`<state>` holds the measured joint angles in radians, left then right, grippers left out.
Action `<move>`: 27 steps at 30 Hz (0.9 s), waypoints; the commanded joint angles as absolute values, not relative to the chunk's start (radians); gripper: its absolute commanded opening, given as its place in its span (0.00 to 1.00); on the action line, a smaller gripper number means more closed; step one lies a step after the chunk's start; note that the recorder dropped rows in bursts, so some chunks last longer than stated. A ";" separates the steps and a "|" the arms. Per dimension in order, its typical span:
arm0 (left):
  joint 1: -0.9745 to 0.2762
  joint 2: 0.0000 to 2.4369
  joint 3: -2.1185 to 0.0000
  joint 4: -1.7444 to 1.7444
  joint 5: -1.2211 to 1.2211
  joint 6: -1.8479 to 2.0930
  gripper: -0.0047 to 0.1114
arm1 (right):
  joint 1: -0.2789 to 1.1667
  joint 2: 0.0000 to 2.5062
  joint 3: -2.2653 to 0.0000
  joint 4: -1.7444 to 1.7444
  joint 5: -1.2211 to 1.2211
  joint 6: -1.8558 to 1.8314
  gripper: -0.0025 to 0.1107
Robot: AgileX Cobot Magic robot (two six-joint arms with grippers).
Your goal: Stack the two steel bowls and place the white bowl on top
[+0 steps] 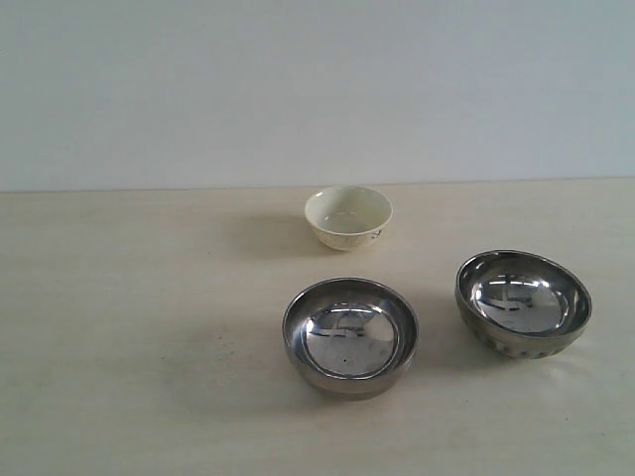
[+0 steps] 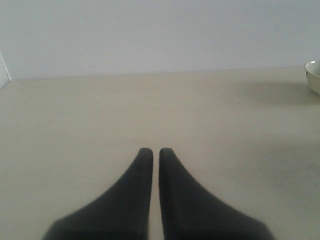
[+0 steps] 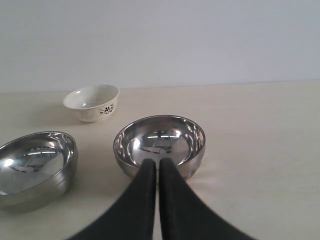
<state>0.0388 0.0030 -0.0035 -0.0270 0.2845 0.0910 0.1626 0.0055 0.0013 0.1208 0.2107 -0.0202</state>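
**Three bowls unstacked on the table (image 1: 119,377); both grippers closed and empty.**

We take the smooth steel bowl (image 1: 349,335) as reference. In the exterior view the fluted steel bowl (image 1: 523,302) stands to its right and the white bowl (image 1: 347,216) behind it, all upright and apart. The left gripper (image 2: 152,152) has its jaws together over bare table, holding nothing. The right gripper (image 3: 157,162) is likewise closed and empty, clear of the fluted steel bowl.
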 commanded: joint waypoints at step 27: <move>0.043 0.000 0.000 -0.026 0.285 0.078 0.08 | 0.159 0.000 0.000 0.100 -0.448 0.027 0.02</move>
<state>0.0404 0.0030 -0.0035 -0.0253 0.2845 0.0888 0.1626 0.0055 0.0013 0.1057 -0.2046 -0.0500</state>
